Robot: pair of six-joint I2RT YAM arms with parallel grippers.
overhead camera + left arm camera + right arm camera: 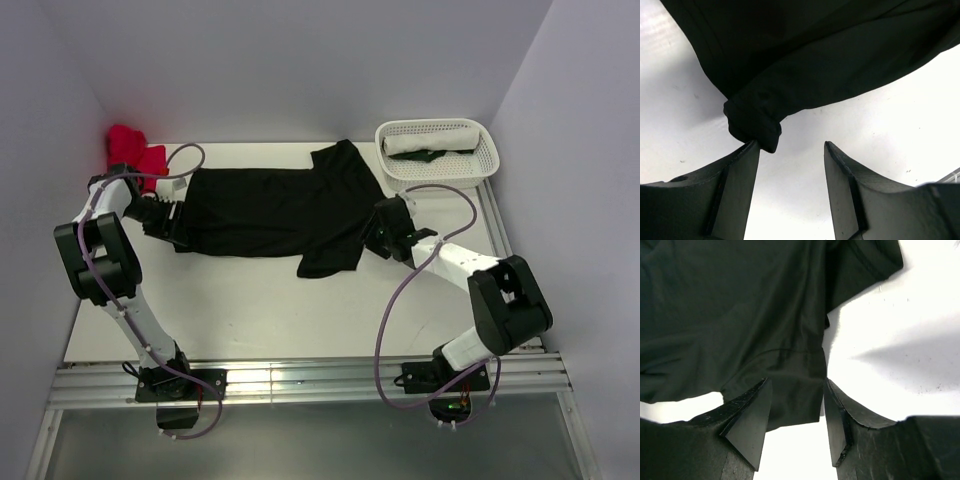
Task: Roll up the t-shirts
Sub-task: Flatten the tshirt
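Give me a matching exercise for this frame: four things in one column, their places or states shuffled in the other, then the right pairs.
1. black t-shirt
2. red cloth
3. white lattice basket
4. left gripper

A. far right corner, rolled cloths inside
B. open, beside a crumpled shirt edge
C. spread flat in the middle
D. bunched in the far left corner

Pairs: 1-C, 2-D, 3-A, 4-B
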